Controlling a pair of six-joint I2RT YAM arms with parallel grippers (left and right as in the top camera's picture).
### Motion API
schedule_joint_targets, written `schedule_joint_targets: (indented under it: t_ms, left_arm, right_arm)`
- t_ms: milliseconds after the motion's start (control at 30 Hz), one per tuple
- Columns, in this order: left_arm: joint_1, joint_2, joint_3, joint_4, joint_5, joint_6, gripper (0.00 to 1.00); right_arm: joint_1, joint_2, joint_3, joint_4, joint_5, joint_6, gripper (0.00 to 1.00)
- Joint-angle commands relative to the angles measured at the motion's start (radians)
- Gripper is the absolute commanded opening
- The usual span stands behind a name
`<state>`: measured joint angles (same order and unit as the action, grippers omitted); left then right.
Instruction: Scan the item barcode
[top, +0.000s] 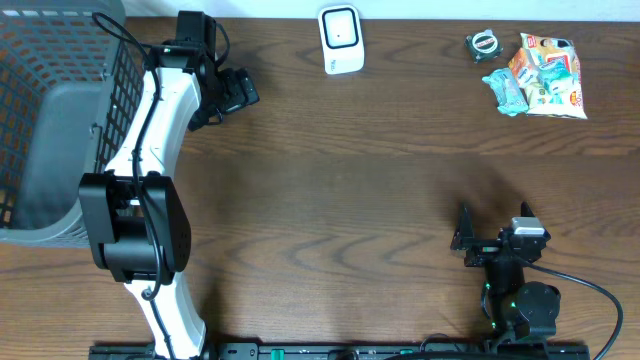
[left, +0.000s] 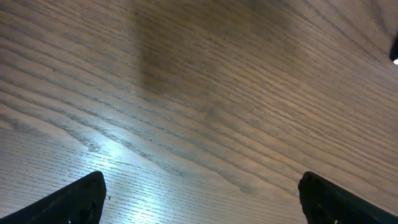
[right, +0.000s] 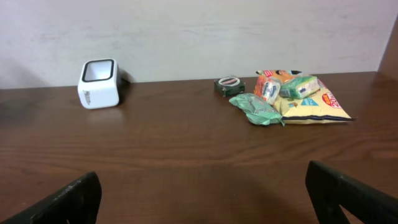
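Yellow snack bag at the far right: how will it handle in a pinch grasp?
Probably floppy and light: the snack bag lies flat and crinkled. Its printed film may slip or buckle when pinched. The small packets lying on it would likely slide off if it lifts.

L arm (top: 150, 115) white links w/ black joints; R arm (top: 512, 268) black, green LEDs, black cable.

A dark brown table (top: 380, 180) with a long, wavy wood grain fills the scene, its far edge meeting a plain, pale off-white wall (right: 199, 31), while soft light from above leaves a whitish sheen (left: 118, 152) on one patch of the wood.
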<state>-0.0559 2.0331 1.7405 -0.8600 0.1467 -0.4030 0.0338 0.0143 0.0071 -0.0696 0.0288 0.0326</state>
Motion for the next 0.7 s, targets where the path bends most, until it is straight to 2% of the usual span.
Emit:
schedule_joint_targets:
  t_ms: [0,200,333,500,667]
  left_arm:
    - [0.0,-0.005,-0.009,-0.003,-0.014,0.01,0.98]
    - [0.0,-0.005,-0.009,-0.014,-0.013,0.009,0.98]
    - [-0.003,-0.003,-0.009,-0.121,-0.002,0.009,0.98]
    - [-0.014,-0.017,-0.026,-0.171,-0.002,0.01,0.98]
    - [-0.058,-0.098,-0.113,-0.094,-0.002,0.039,0.98]
  right_arm:
    - [-0.008,-0.009,-0.002,-0.005,-0.006,-0.015,0.99]
    - [-0.008,-0.009,-0.002,-0.005,-0.006,-0.015,0.99]
    - [-0.008,-0.009,-0.002,-0.005,-0.006,-0.015,0.99]
    - [-0.008,-0.009,-0.002,-0.005,-0.006,-0.015,0.99]
    - [-0.008,-0.009,-0.002,-0.005,-0.006,-0.015,0.99]
